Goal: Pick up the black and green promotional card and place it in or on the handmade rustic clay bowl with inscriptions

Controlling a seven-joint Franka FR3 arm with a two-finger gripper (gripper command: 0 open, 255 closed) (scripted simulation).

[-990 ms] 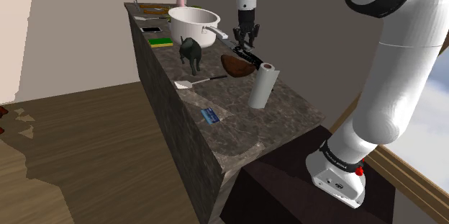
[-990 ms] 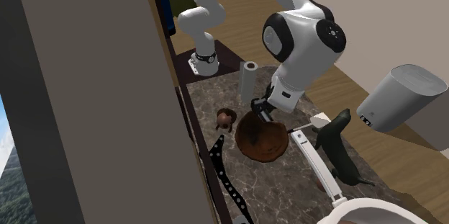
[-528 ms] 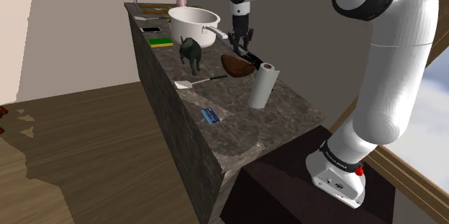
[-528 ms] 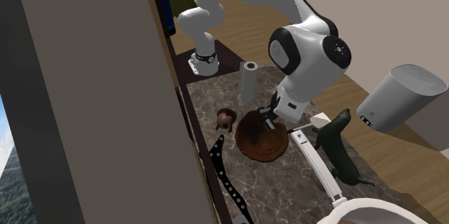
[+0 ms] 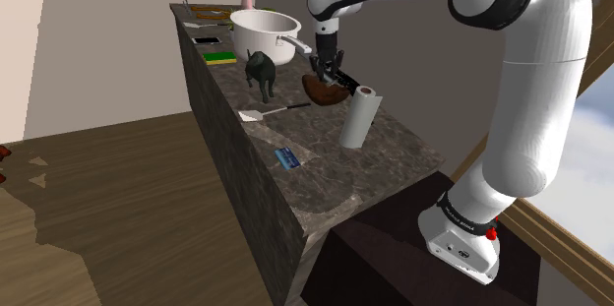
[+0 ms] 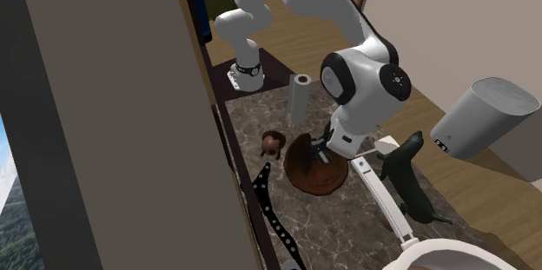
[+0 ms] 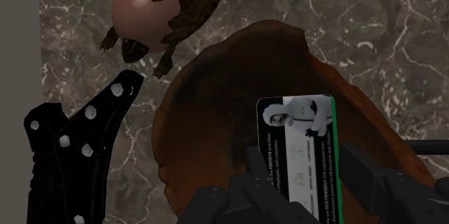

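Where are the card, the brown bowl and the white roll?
card [image 7: 298,150], wrist view, on its printed face.
brown bowl [image 7: 209,129], wrist view, on its bare inner wall.
white roll [image 5: 356,117], shoulder view, on the middle of its side.

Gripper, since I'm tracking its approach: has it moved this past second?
Yes. In the shoulder view the gripper shifted toward that view's left, from the paper towel roll toward the white pot, card held over the brown bowl.
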